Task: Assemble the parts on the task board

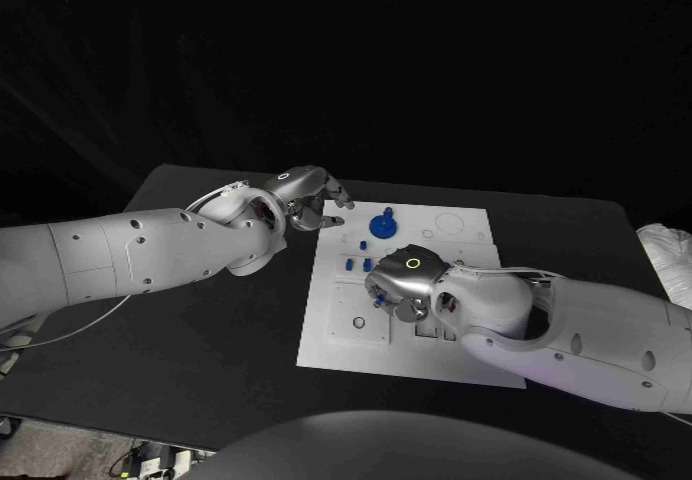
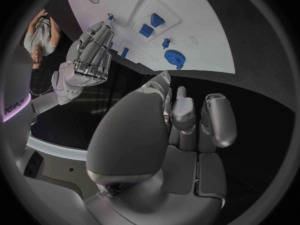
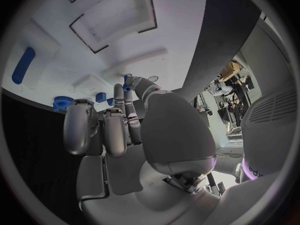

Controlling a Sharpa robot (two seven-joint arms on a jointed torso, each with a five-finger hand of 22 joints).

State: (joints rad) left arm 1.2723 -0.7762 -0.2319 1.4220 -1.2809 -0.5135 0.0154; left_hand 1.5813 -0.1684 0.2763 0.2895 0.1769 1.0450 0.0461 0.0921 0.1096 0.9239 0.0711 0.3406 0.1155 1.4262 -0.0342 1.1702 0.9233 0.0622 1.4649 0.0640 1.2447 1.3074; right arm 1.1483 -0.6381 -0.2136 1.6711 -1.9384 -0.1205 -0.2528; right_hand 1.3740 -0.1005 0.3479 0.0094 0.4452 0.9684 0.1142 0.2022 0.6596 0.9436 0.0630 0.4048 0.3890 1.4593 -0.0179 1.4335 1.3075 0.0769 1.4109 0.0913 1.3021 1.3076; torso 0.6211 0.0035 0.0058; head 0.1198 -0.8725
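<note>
A: Where's the board?

B: The board point(image 1: 339, 340) lies flat in the middle of the black bench point(image 1: 173, 340), its long side running away from the robot.

A: And the right robot hand?

B: The right robot hand point(image 1: 401, 278) is over the middle of the board, fingers pointing down. In the right wrist view a small blue part point(image 3: 127, 83) sits pinched at its fingertips point(image 3: 132, 81), well above the white surface — so it is grasping that part.

A: The left one?

B: The left robot hand point(image 1: 303, 195) hangs at the board's far left corner, over the dark bench just beside the edge. Its fingers point(image 2: 215, 120) are apart and bent, nothing between them — released.

A: Other parts?

B: A blue gear point(image 1: 384, 224) lies on the far end of the board, near the left robot hand. A few small blue pegs point(image 1: 352, 264) stand in a row just left of the right robot hand. Nearer the robot, a black ring point(image 1: 358, 323) lies in a square recess on the board's left side.
</note>
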